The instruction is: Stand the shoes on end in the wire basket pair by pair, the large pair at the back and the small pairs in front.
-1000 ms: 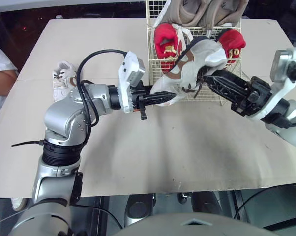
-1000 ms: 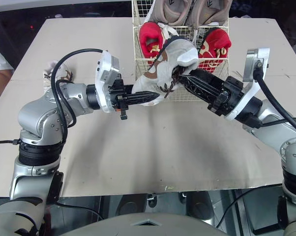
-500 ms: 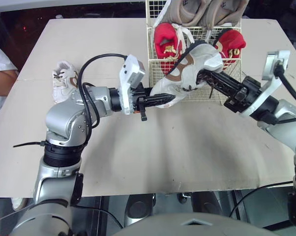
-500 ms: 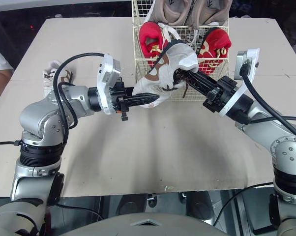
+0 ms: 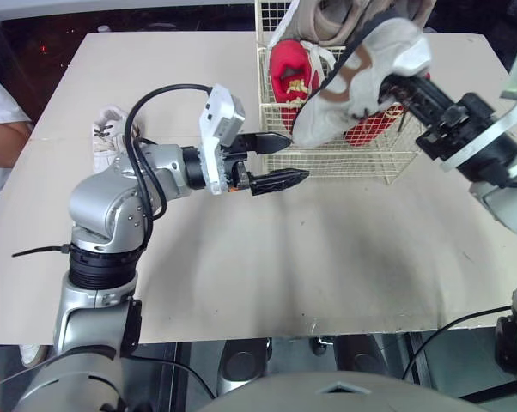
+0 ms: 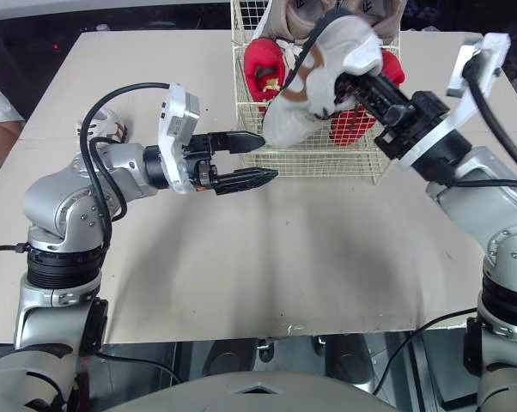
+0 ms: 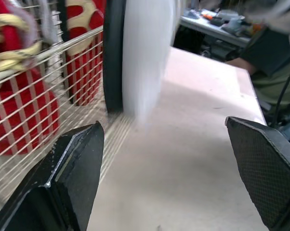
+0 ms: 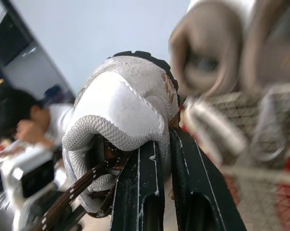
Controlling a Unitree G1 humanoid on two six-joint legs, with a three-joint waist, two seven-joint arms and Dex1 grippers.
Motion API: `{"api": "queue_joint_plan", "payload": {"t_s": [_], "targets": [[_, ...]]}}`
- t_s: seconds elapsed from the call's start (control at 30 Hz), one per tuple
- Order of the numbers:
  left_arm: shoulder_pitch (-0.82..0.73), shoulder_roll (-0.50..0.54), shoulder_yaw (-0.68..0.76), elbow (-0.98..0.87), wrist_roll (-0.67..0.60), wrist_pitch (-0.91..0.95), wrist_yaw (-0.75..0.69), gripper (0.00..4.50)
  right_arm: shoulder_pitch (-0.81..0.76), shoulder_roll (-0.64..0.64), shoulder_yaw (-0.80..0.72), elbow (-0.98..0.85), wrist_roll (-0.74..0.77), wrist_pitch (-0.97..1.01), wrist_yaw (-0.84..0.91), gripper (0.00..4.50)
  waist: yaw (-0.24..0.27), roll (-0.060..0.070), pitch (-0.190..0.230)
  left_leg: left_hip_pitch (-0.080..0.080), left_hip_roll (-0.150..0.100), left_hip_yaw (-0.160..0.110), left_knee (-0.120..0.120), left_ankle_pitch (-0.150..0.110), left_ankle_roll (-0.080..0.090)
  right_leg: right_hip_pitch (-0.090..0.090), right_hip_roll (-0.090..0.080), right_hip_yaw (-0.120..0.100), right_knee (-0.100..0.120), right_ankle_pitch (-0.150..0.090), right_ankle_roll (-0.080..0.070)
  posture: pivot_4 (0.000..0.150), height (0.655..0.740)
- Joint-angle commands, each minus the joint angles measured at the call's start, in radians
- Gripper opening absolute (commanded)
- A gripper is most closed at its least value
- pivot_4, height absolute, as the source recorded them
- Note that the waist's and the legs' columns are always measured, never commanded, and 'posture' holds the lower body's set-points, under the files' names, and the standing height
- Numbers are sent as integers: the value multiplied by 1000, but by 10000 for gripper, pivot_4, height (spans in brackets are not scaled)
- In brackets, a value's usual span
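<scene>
The right gripper [image 5: 402,83] pinches the heel collar of a white and brown sneaker [image 5: 353,81] and holds it in the air over the front rim of the wire basket [image 5: 344,159], long axis slanted, toe low toward the left gripper [image 5: 297,158], heel high by the right one. The left claw gapes wide and empty just before the basket's front left corner. Inside, a large beige pair [image 5: 323,17] stands at the back and a red pair [image 5: 288,73] in front. The sneaker's white mate [image 5: 111,137] lies on the table [image 5: 284,257], nearer the left arm
</scene>
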Motion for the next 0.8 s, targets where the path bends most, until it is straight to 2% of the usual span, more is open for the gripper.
{"api": "queue_joint_plan", "payload": {"t_s": [0.03,0.3,0.5,0.8], "targets": [[-22,37,54,-77,-22,-4,4,43960,9,-25,-88,15,-32,-35,-47,0,0,0,0,0,0,0,0,0,0,0,0,0,0,0,0,1500,6860],[-40,69,105,-147,-61,26,62,43960,141,-36,-86,42,-178,-8,-26,0,-1,0,0,0,0,0,0,0,0,0,0,0,0,0,0,1500,6860],[-48,51,122,-174,-73,-11,85,43960,161,-14,-68,107,-320,-1,-52,0,-1,0,0,0,0,0,-1,0,0,0,0,0,0,0,0,1500,6860],[-46,60,104,-179,-54,-34,93,43960,167,28,-28,69,-361,70,-51,0,-1,-1,-1,2,0,1,0,0,0,1,1,1,0,-2,3,1500,6860]]}}
